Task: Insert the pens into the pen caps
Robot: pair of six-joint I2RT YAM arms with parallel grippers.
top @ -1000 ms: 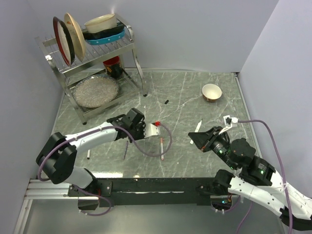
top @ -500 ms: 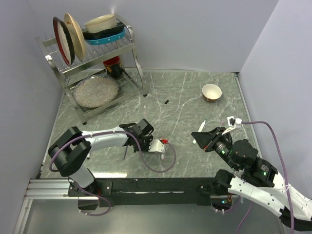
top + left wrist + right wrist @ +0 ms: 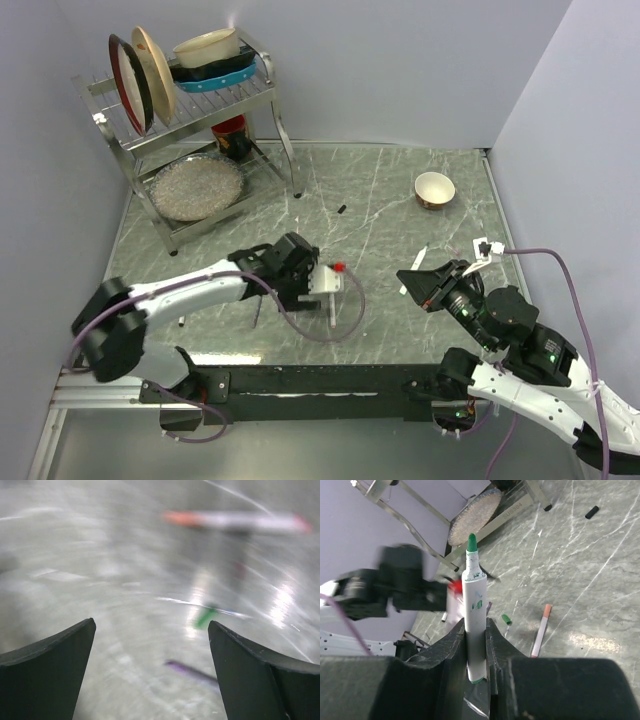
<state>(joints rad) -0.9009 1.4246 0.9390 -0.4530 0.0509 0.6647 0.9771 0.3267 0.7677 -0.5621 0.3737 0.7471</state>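
The grey-green marble table [image 3: 400, 330] spreads under both my arms, and the steel dish rack [image 3: 190, 110] stands at its 10 o'clock corner. My left gripper [image 3: 151, 630] hangs over the middle of the table, its fingers spread wide with nothing between them, though that wrist view is badly blurred. My right gripper [image 3: 476, 630] sits toward 4 o'clock of the table and off its surface. Its fingers are clamped on a white pen [image 3: 474, 600] that stands upright between them, the bare green tip pointing to 12 o'clock in the wrist view.

A small bowl [image 3: 434, 188] rests at 1 o'clock of the table, well apart from both grippers. A second pen [image 3: 540, 631], with a red-orange end, lies flat on the table just beside my left gripper — in the left wrist view it is only a smear at 1 o'clock. The green pen cap [image 3: 506, 619] lies on the table at 9 o'clock of that pen, near it but not touching. A black pen cap [image 3: 341, 209] lies alone toward 12 o'clock from my left gripper.
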